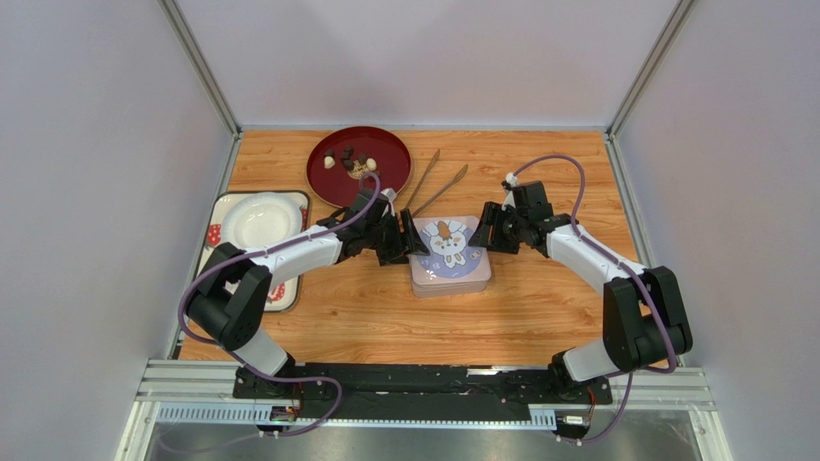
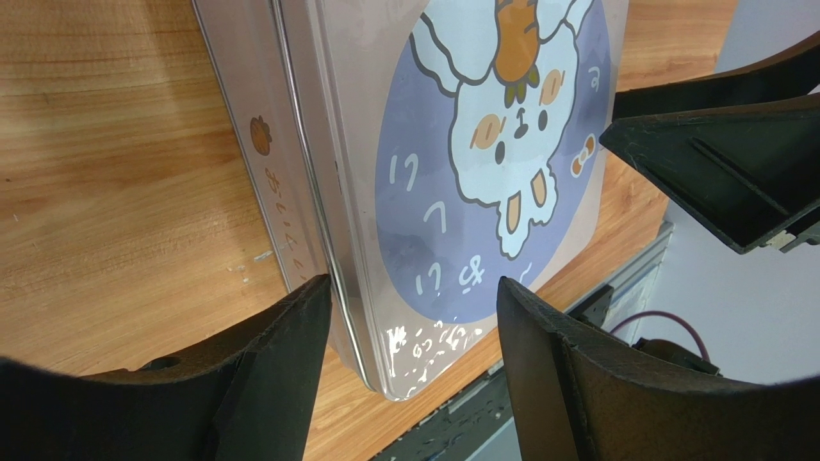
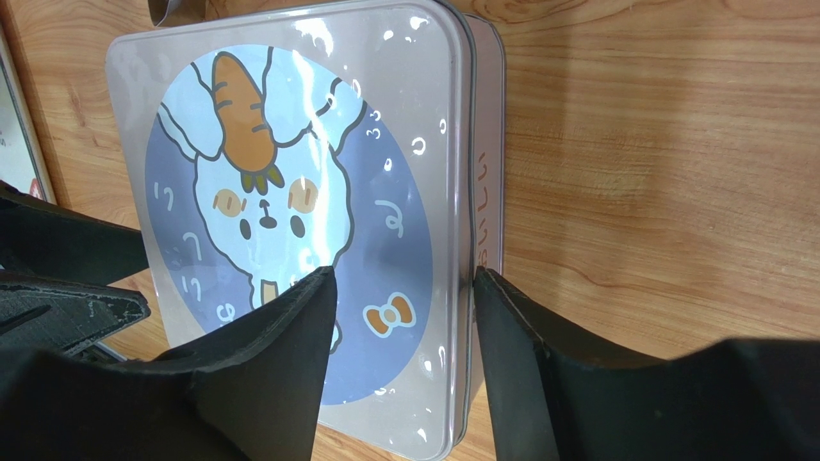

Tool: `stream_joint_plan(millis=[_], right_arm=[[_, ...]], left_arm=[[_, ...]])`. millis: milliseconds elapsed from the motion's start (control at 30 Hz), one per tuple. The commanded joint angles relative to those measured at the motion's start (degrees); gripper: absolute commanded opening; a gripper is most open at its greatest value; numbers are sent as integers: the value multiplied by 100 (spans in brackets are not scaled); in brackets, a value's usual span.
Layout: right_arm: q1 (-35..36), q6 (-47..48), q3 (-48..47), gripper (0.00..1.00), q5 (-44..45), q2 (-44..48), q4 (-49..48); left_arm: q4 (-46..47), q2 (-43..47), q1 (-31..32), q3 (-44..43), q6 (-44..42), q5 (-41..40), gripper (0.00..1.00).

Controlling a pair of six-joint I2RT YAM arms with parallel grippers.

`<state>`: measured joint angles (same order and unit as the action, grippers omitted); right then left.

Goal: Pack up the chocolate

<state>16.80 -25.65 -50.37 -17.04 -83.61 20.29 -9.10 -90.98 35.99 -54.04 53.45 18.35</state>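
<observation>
Left gripper [image 1: 409, 236] and right gripper [image 1: 484, 231] flank the tin [image 1: 450, 255], jaws apart, holding nothing.
Each of my finger pairs straddles a lid edge, one finger over the glossy top, one beside the wall. If I close unevenly, I judge a finger could slip off the thin rim, or the whole tin could skid or lift with its lid. Both arms bend inward, wrists low, fingers facing across the tin. Chocolate [image 1: 348, 161] lies on the red plate [image 1: 385, 149], at the back, well apart and unpacked.
</observation>
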Motion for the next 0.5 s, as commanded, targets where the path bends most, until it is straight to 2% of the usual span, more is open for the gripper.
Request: stream_joint_plan(millis=[0,100,467], right_arm=[[-27,25,71,57,-159,-23,-254],[-10,77,62,56,-256,3,-254],[8,201,141,56,-230,99,-219]], left_arm=[[-12,141,40,43,-80,-94,72],[-48,299,31,165,-107,-226,72],[295,519,84,658,51,-60,59]])
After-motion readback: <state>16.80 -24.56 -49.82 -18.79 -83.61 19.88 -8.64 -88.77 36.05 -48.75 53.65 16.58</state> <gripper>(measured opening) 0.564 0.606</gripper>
